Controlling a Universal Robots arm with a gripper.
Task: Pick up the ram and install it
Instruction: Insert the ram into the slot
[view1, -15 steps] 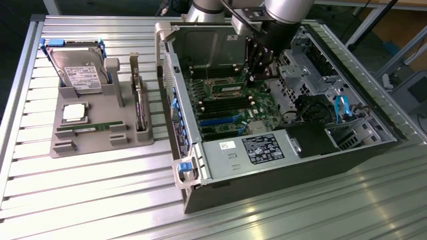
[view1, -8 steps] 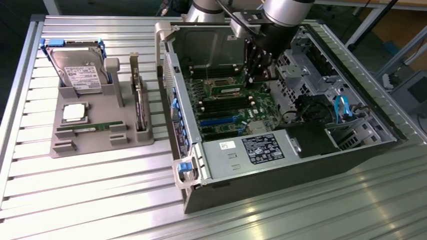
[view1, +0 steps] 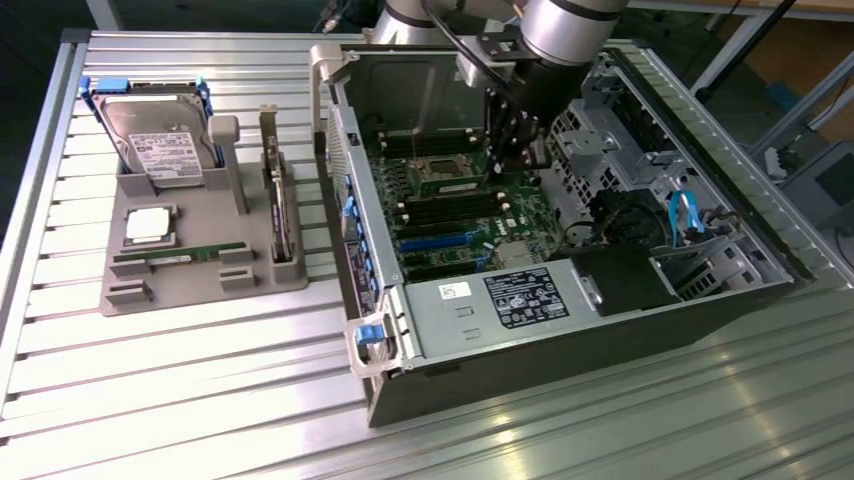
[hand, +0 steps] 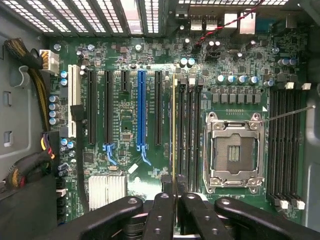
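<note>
Ram (hand: 174, 125) pinched edge-on in closed gripper (hand: 174, 182), over motherboard memory slots (hand: 188, 135).

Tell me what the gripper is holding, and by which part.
The ram, seen edge-on, is pinched by its top long edge in the shut gripper.

We note: tabletop (view1: 200, 400) ribbed bare metal, bright sheen; tray (view1: 187, 285) matt grey plastic; case (view1: 400, 90) dull sheet metal; motherboard (hand: 150, 172) green board, slight gloss; ram (hand: 174, 125) thin green board edge; hand (hand: 174, 186) black, smooth, satin finish.
</note>
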